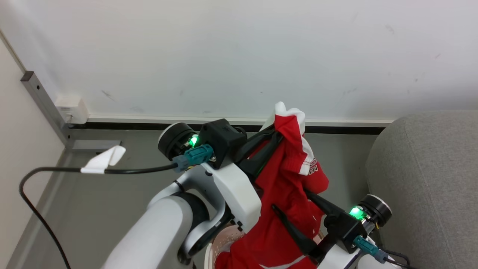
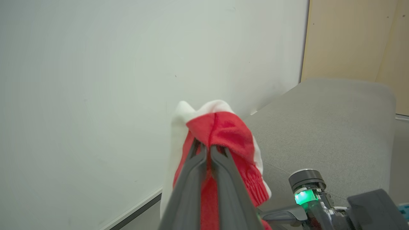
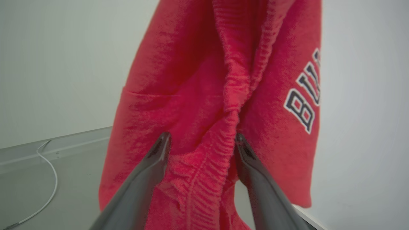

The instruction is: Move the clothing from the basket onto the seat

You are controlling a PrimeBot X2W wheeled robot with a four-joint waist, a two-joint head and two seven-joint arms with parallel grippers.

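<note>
The clothing (image 1: 283, 194) is a bright red garment with white trim, hanging lifted above the basket (image 1: 224, 240), whose cream perforated wall peeks out at the bottom edge. My left gripper (image 1: 276, 133) is shut on the garment's top fold; in its own wrist view the left gripper (image 2: 209, 149) pinches red and white fabric (image 2: 223, 127). Lower down, my right gripper (image 1: 289, 198) stands open with the hanging cloth between its fingers. In the right wrist view the right gripper (image 3: 201, 140) straddles a ribbed fold of the clothing (image 3: 198, 89), which bears dark letters. The grey seat (image 1: 429, 179) lies to the right.
A white wall and dark baseboard (image 1: 224, 125) run behind. A black cable with a white tape tag (image 1: 101, 160) trails over the grey floor (image 1: 112, 209) at left. A metal post (image 1: 41, 97) stands in the left corner. The seat (image 2: 319, 121) is close beside the held cloth.
</note>
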